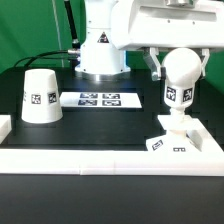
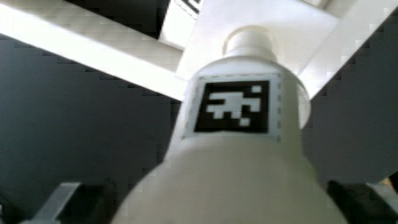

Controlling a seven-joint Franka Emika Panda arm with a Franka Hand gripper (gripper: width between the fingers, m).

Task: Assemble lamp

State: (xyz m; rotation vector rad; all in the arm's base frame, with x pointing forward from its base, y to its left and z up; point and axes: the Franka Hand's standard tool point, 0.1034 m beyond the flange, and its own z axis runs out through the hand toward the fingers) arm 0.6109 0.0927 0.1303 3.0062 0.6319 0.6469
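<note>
Front white wall (image 1: 100, 158) of the surface (image 1: 100, 125) sits closest to the exterior camera, with the black top behind it. Arm (image 1: 104, 40) is mounted at the back and reaches over to the exterior view's right, wrist pointing down at a slant. Shade (image 1: 40, 96) is at the exterior view's left, wide mouth down, tag facing the camera, well apart from the other parts. Marker board (image 1: 98, 99) lies flat in front of the arm's foot. Bulb (image 1: 182, 90) is upright under the gripper (image 1: 181, 66), round head up, stem down on the base (image 1: 172, 143); cannot tell if it's seated. Fingers (image 1: 157, 62) straddle the head and have it clamped. Base is blocky and tagged, near the front wall on the right. In the wrist view the bulb fills the frame, its tag (image 2: 231, 108) facing the lens.
</note>
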